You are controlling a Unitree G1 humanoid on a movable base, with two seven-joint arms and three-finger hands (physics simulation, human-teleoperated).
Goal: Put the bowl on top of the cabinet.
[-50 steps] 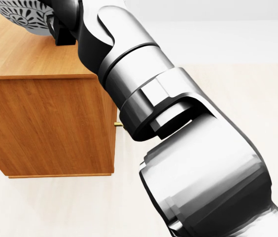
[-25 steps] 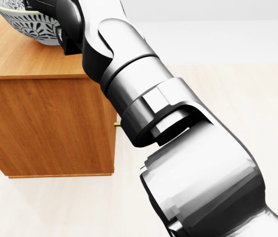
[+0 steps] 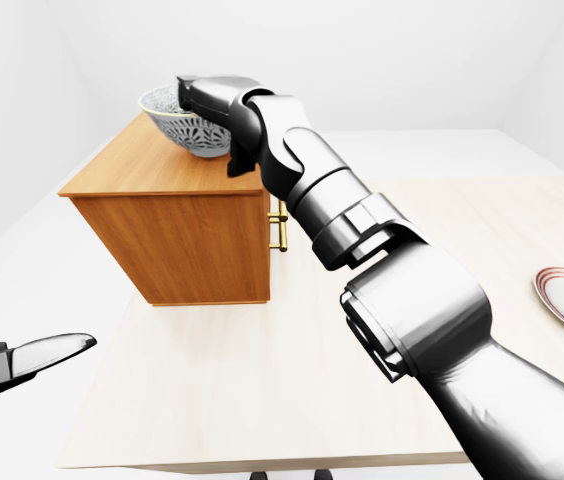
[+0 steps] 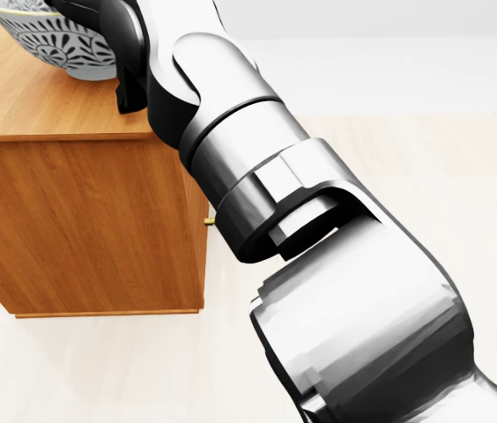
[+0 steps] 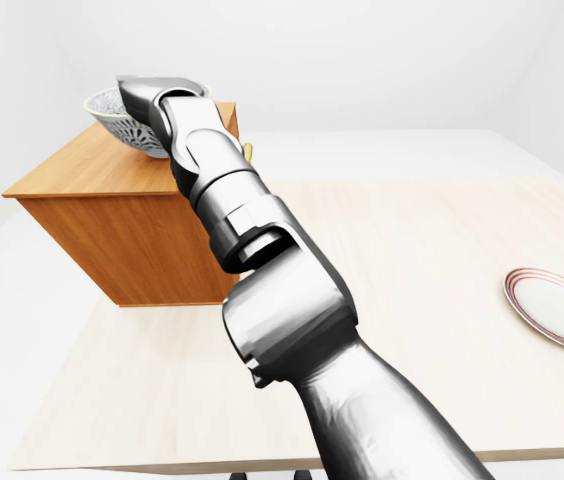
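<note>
- The bowl (image 3: 174,128) is at the far end of the cabinet (image 3: 192,240) top, toward its right edge. Its base looks to touch the wood, though we cannot confirm contact.
- Our right hand (image 3: 202,95) lies over the bowl's right rim. The dark fingers hide their own closure, so we cannot tell whether they grip the rim or have let go.
- To finish well, we judge we should settle the bowl flat, spread the fingers fully, then lift clear without dragging the rim toward the edge.
- Our left hand (image 3: 24,358) hangs low at the near left, fingers released, holding nothing.
</note>
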